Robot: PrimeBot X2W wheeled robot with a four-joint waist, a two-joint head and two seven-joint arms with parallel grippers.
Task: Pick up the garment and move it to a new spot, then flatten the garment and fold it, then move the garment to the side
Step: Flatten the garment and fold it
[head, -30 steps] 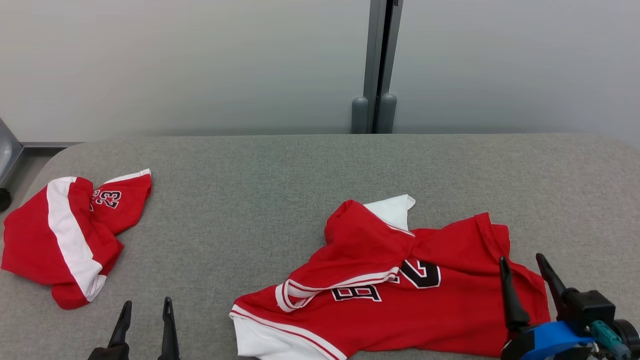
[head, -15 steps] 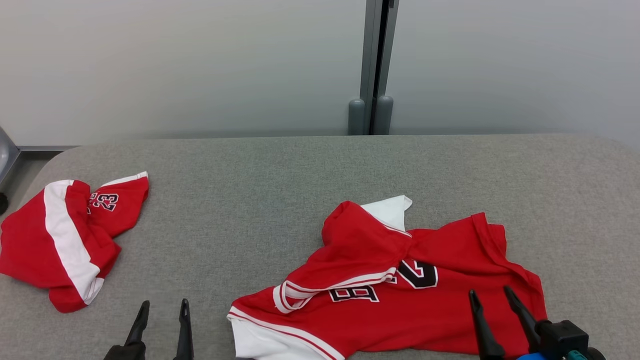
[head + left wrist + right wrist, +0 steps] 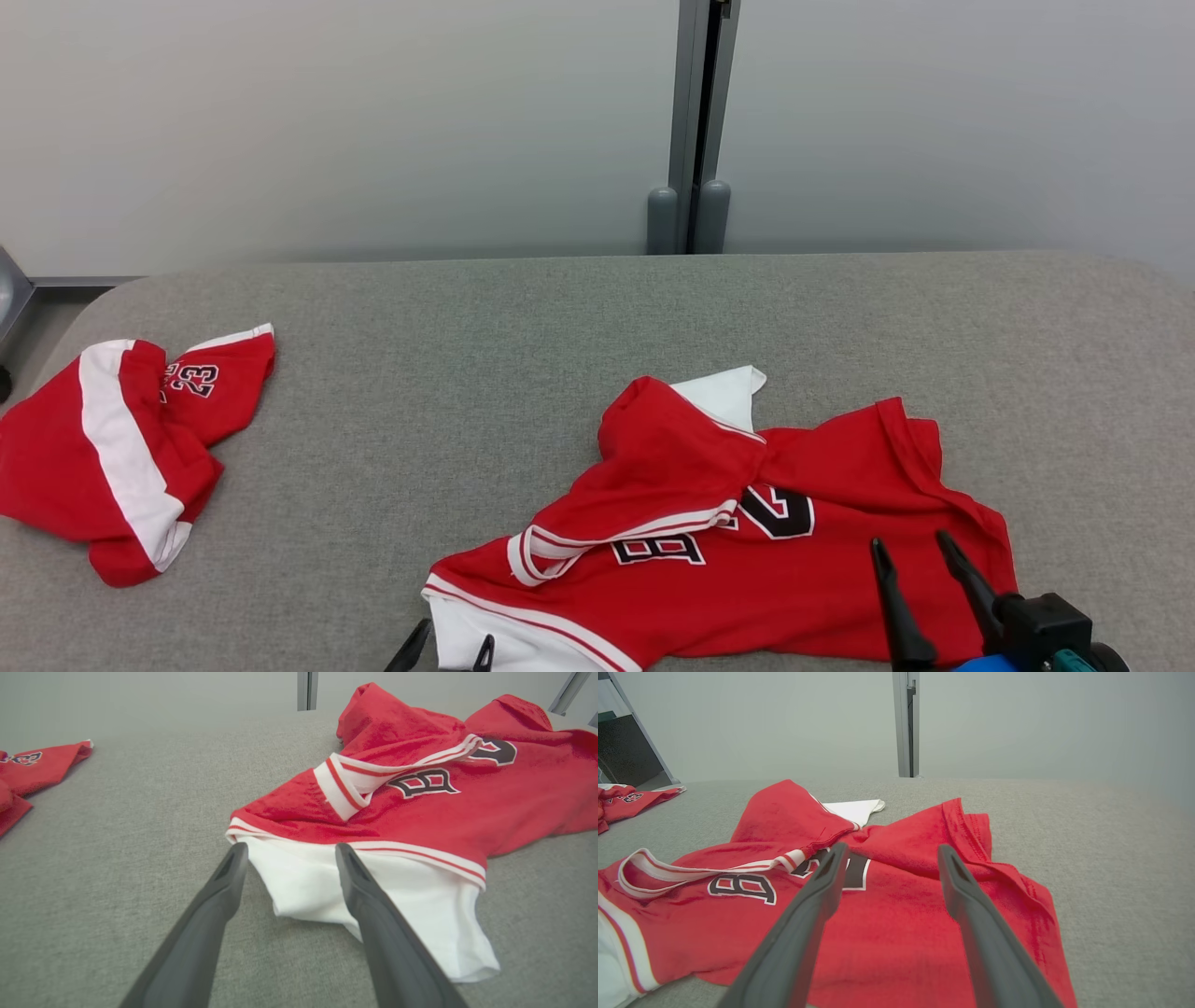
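Red cloth with white trim makes the jersey (image 3: 747, 560), which lies crumpled on the near side of the grey padded table (image 3: 485, 355), a little to the right of the middle. Its body is spread to the right, one part is folded over the chest, and a black number with white outline shows below that fold. The striped collar (image 3: 597, 541) lies open toward the left. One white sleeve (image 3: 327, 891) sticks out at the near left end of the jersey, and another white piece (image 3: 724, 392) peeks out at the far side. The left gripper (image 3: 450, 647) is at the near edge with its fingers spread apart and it grasps nothing; in the left wrist view one finger is over the grey table just beside the sleeve edge and the other finger is over the white sleeve. I cannot tell if they touch the cloth. The right gripper (image 3: 910, 543) is also released, its two fingers apart over the right part of the red body, with nothing between them. A second red and white garment (image 3: 112, 448) lies bunched at the far left of the table, well apart from the jersey. Behind the table stands a pale wall with a grey metal post (image 3: 695, 121).
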